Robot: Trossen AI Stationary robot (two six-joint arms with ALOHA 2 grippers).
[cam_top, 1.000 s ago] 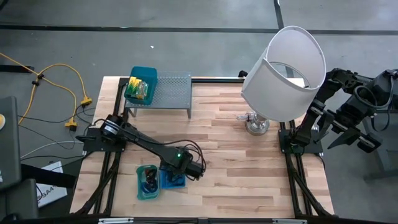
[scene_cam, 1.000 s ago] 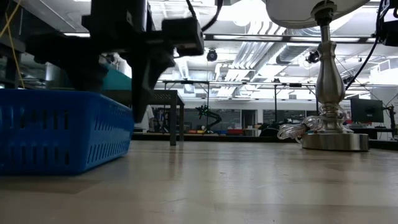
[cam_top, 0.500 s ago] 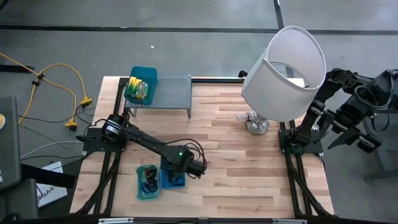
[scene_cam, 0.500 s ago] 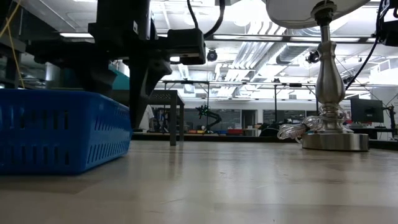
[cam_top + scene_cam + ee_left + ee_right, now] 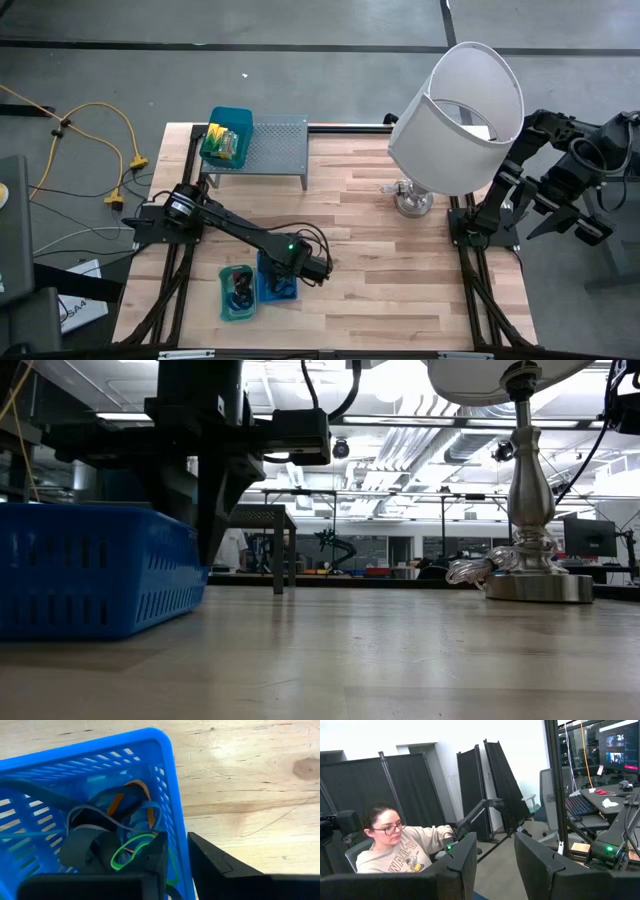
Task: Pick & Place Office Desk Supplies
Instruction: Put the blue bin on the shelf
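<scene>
A blue perforated basket (image 5: 276, 290) stands on the wood table near its front left, beside a teal tray (image 5: 237, 294). The basket holds loose rubber bands: a green ring (image 5: 131, 854), an orange band (image 5: 131, 787), and blue and grey loops. My left gripper (image 5: 176, 840) points down over the basket's right wall, shut on that wall. A second teal tray with yellow-green packets (image 5: 224, 140) sits on the grey rack (image 5: 275, 148). My right gripper (image 5: 495, 855) is raised beyond the table's right edge. It is open, empty and points level into the room. My left gripper has the blue basket's right wall (image 5: 181, 832) between its fingers. One finger (image 5: 156, 862) is inside the basket and the other (image 5: 215, 865) is outside. The fingers come from above and point down. The basket's bottom (image 5: 90, 632) rests on the table.
A tall lamp with a white shade (image 5: 458, 115) and a metal base (image 5: 538, 585) stands at the table's far right. The grey rack stands at the far left. Bare wood (image 5: 380, 280) lies between basket and lamp. A seated person (image 5: 395, 845) is in the room beyond.
My left gripper's fingers have closed in over the basket while sinking slightly. In the low view the outer finger has come in against the basket's right end, which has shifted slightly toward the table's left.
</scene>
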